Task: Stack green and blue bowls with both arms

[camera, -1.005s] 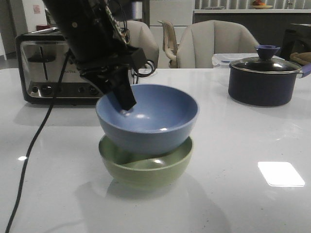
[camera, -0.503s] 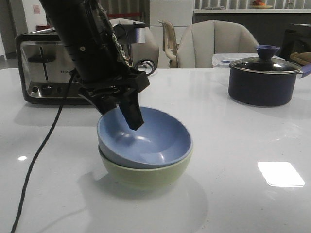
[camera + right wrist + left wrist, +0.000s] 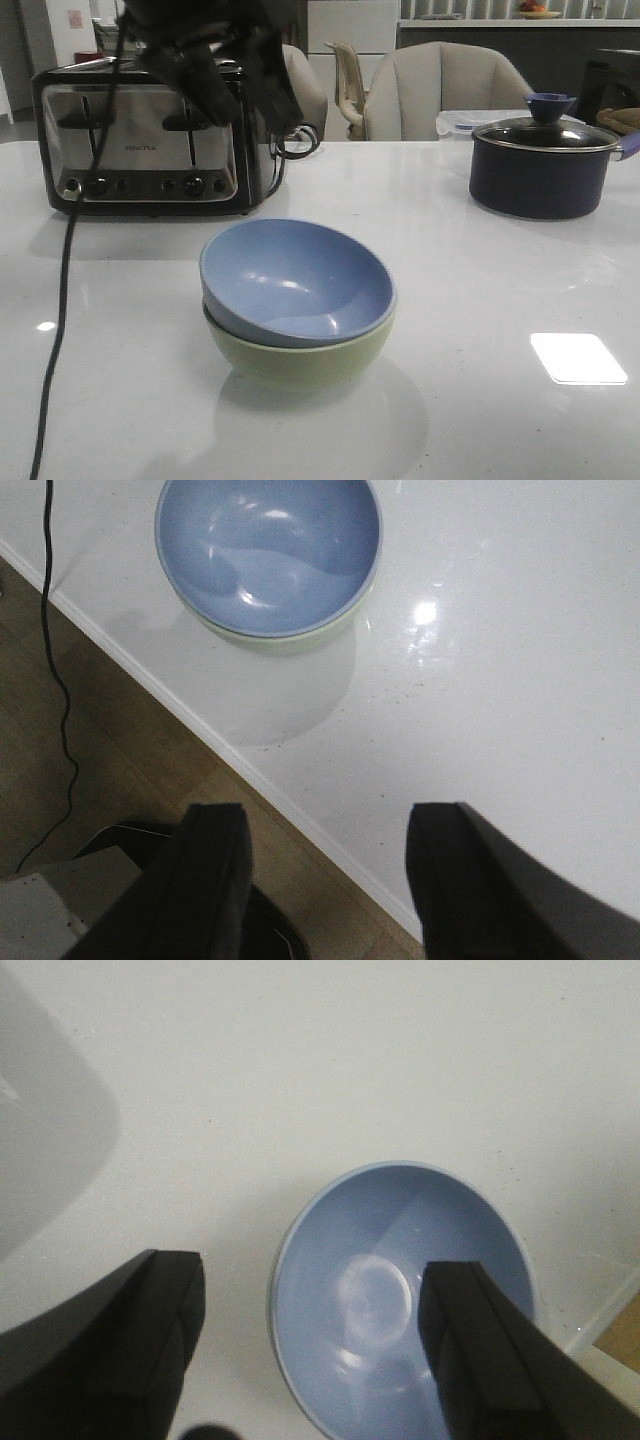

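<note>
The blue bowl point(image 3: 296, 282) sits tilted inside the green bowl point(image 3: 300, 358) near the middle of the white table point(image 3: 500, 320). My left gripper point(image 3: 235, 90) is open and empty, raised well above and behind the bowls, in front of the toaster. In the left wrist view the blue bowl point(image 3: 400, 1295) lies below the spread fingers point(image 3: 140, 1340). My right gripper point(image 3: 325, 880) is open and empty, over the table's front edge. It sees the blue bowl point(image 3: 268, 550) with the green bowl's wall point(image 3: 280, 640) showing under it. The right arm is out of the front view.
A black and chrome toaster point(image 3: 145, 135) stands at the back left, and a black cable point(image 3: 55, 330) hangs from my left arm down the table's left side. A dark navy lidded pot point(image 3: 545, 160) stands at the back right. Chairs stand behind the table. The table's edge point(image 3: 250, 770) and wooden floor show below my right gripper.
My left gripper set the blue bowl into the green bowl, let go, and rose straight up. The blue bowl now rests tilted in the green one.
</note>
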### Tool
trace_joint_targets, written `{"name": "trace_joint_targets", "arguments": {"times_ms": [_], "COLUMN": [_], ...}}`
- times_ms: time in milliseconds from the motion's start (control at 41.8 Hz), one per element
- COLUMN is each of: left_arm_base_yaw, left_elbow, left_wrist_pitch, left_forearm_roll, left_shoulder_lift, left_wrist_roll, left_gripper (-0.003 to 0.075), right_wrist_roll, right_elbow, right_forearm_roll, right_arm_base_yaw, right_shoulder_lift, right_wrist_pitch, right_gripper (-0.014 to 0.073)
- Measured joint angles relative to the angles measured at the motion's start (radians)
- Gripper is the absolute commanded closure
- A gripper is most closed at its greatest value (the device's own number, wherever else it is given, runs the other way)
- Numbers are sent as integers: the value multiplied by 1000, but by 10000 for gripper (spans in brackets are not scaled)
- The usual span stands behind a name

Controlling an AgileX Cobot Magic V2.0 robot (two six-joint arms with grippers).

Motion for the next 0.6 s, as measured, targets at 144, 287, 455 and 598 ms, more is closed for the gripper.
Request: {"name": "trace_joint_targets", "arguments": {"times_ms": [144,287,455,598], "left_arm_base_yaw": [0,0,0,0], "left_elbow": [127,267,419,529], "left_wrist_pitch": [-9,-40,-57,-60], "left_forearm_roll": [4,8,8,11], "left_shoulder_lift": [-180,-380,-579,-725], "left_wrist_roll": [0,0,0,0], "left_gripper": [212,212,212,212], "right_wrist_roll": [0,0,0,0], "right_elbow": [0,0,0,0], "right_forearm_roll": [0,0,0,0], "right_arm_base_yaw": [0,0,0,0], "right_shoulder_lift": [0,0,0,0], "right_wrist_pitch": [0,0,0,0], "right_gripper": [128,128,128,128]}}
